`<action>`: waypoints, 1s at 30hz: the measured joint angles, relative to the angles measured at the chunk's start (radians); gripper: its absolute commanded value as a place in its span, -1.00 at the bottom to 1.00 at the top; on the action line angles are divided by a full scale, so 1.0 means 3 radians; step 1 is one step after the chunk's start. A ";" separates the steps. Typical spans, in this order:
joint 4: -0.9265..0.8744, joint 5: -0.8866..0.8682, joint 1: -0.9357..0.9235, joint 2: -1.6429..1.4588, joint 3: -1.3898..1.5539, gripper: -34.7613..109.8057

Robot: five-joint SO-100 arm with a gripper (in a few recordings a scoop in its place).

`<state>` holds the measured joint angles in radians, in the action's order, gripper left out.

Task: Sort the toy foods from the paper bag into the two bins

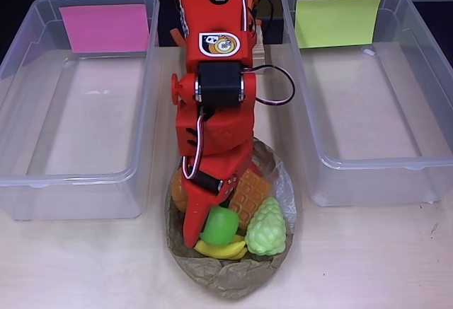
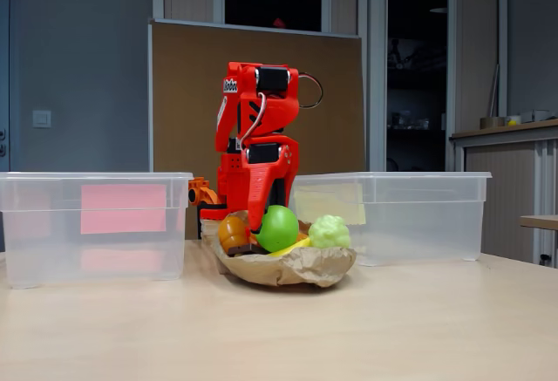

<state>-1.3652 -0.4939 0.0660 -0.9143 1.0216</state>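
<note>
Low in the middle of the overhead view, nearest the camera, one crumpled brown paper bag (image 1: pixel 226 277) is seen lying open on the table (image 1: pixel 368 259), and five toy foods can be counted in it: a yellow banana (image 1: pixel 225 249) at the lower edge, pale green grapes (image 1: pixel 267 228) to its right, a green apple (image 1: pixel 219 225), an orange waffle (image 1: pixel 250 194) above these, and an orange-brown piece (image 1: pixel 178 194) at the left, partly hidden by the arm. In the fixed view the bag (image 2: pixel 288 268) is seen at frame centre with the apple (image 2: pixel 277 227) and grapes (image 2: pixel 330 232) rising above its rim. One red gripper (image 1: pixel 205 228) is lowered into the bag; the apple is pressed against one finger, and the jaws are part open, but whether the apple is gripped cannot be told. Farther back, two clear bins are seen, both empty: one with a pink label (image 1: pixel 74 175) at the left, one with a yellow-green label (image 1: pixel 368 175) at the right.
</note>
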 measured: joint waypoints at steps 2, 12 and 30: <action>-0.0005 0.0031 -0.0005 0.0000 -0.0031 0.05; -0.0026 0.0148 -0.0005 0.0133 -0.0184 -0.18; -0.0297 0.0501 0.0051 0.0184 -0.0629 -0.29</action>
<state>-1.4542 -0.3436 0.0813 -0.8590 0.8330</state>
